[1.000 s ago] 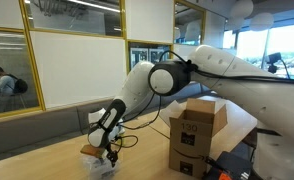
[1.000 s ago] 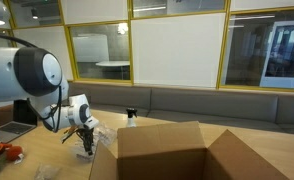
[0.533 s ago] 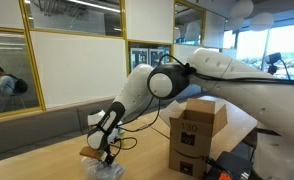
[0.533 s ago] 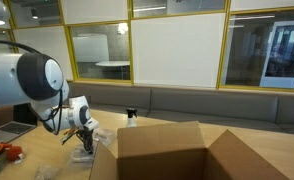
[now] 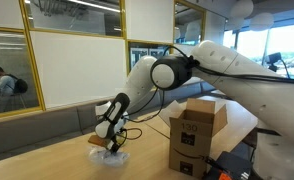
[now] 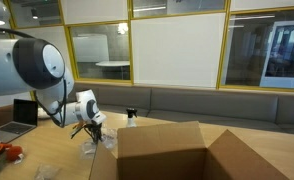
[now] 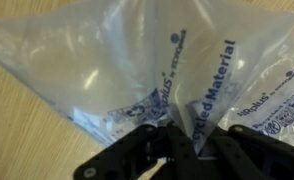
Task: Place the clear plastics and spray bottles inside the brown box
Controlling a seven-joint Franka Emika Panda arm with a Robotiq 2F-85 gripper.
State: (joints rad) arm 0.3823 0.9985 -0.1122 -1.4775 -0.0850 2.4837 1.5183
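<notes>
My gripper is shut on the clear plastics, a wrinkly transparent bag with blue print that fills the wrist view. In both exterior views the clear plastics lie under the fingers, on the wooden table. The brown box stands to one side with its flaps open. In an exterior view the brown box fills the foreground. A small spray bottle with a dark head stands on the table behind it.
Another piece of clear film lies near the table's front edge, beside orange items. A laptop stands at the side. A grey bench runs along the glass wall behind the table.
The jaws have shut on the clear plastics, and the bundle is still on the table.
</notes>
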